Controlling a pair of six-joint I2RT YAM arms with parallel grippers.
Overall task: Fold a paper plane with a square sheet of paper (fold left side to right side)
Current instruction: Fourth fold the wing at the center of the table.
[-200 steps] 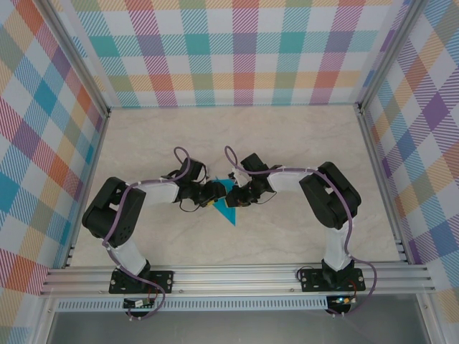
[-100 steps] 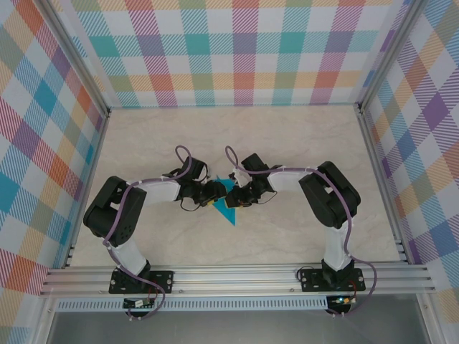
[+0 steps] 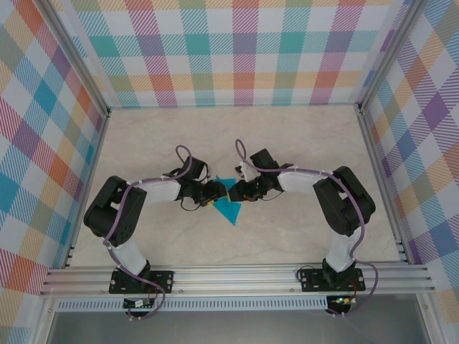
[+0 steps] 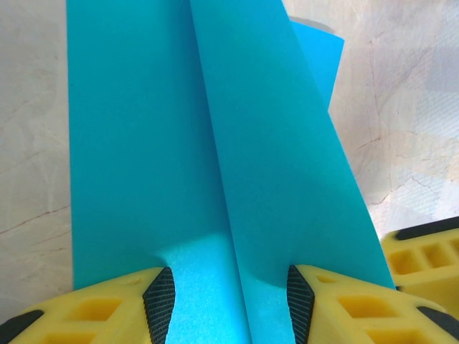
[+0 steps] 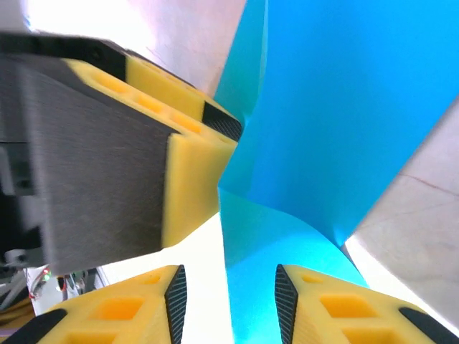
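Firstly, on the near side of the teal paper [image 3: 229,210], an aluminium rail [image 3: 237,276] runs along the edge of the bench [image 3: 301,143]. It carries both arm bases, one to the left of the paper and one to the right of it. From there the arms bend inward and the two grippers meet over the paper. The left gripper [image 3: 214,192] reaches the paper from its left side and the right gripper [image 3: 237,191] from its right side. Their tips are just beside each other above it.

The paper lies on the bench, partly folded. In the top view its near end is a sharp point toward the rail, and a small piece of it shows on the far side of the grippers.

In the left wrist view, the left gripper [image 4: 229,294] has its jaws apart, and the paper runs through the gap between the two black pads [image 4: 159,294]. A long crease goes away from the jaws along the paper. A yellow finger [image 4: 423,247] of the other gripper sits near the right edge of the paper.

In the right wrist view, the right gripper [image 5: 229,301] also has its jaws apart, with a raised, curved part of the paper between them. Beyond them the left gripper's finger [image 5: 190,172] is close against the paper; I cannot tell if it touches.

Beyond the paper, the pale marbled bench reaches the checked walls [image 3: 244,50].
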